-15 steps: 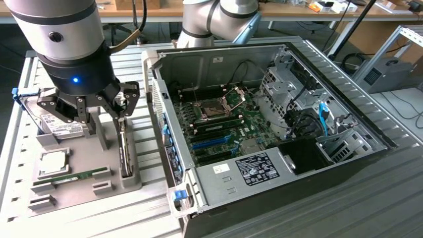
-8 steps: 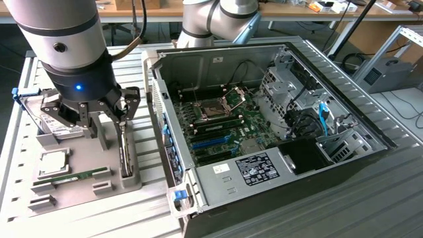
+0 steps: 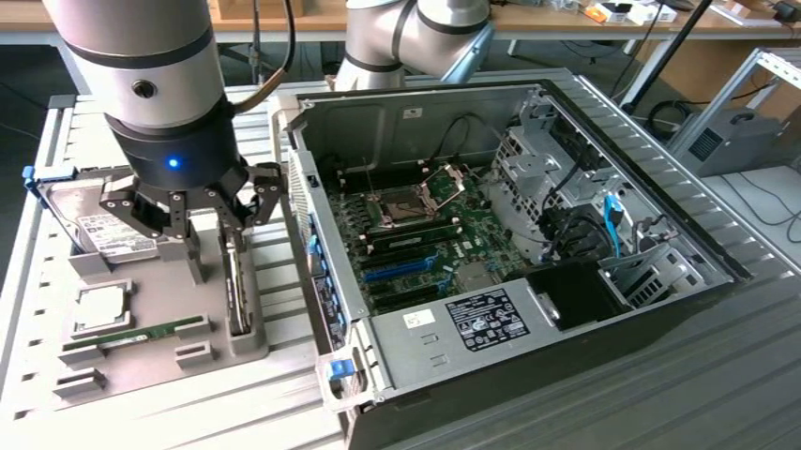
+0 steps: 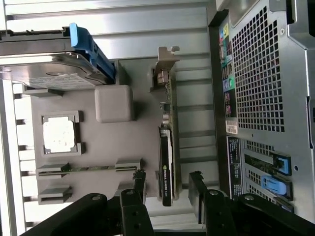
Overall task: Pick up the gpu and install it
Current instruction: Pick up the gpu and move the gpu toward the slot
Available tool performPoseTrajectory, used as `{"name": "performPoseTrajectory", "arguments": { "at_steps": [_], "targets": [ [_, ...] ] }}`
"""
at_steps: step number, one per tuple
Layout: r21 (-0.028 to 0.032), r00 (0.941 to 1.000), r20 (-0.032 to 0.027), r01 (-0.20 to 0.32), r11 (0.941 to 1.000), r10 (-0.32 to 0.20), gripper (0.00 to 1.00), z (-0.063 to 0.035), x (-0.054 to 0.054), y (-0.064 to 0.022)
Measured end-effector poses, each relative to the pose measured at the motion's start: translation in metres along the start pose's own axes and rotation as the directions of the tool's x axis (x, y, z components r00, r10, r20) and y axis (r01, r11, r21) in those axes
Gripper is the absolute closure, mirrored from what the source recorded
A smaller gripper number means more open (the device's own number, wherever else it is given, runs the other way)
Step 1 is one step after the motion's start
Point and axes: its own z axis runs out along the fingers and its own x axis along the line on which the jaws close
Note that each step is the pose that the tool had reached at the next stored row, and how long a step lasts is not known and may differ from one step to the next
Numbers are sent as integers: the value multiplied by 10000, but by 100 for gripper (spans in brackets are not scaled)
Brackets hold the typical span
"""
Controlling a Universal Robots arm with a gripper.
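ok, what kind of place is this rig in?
Probably a robotics lab or workshop: an open PC case sits on a slatted metal table, with a grey fixture tray beside it and a cluttered wooden workbench behind.

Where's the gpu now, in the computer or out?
Out. The gpu stands on edge in the grey holder tray beside the computer case, with the open gripper straddling it.

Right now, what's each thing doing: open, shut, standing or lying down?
Thin black gpu card with silvery bracket: standing on edge in grey tray.
Black two-fingered gripper: open, straddling the gpu.
Big metal computer case: side open.
Silver hard drive with white label: propped in tray.
Slim green memory stick: in tray slot.
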Motion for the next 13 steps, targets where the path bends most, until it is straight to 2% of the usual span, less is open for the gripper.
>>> {"name": "performPoseTrajectory", "arguments": {
  "at_steps": [3, 13],
  "targets": [
    [2, 10000, -2, 0, 10000, 0, 52, 2, -1, 0],
    [1, 10000, -1, 0, 10000, 0, 52, 190, 2, -4]
  ]
}}
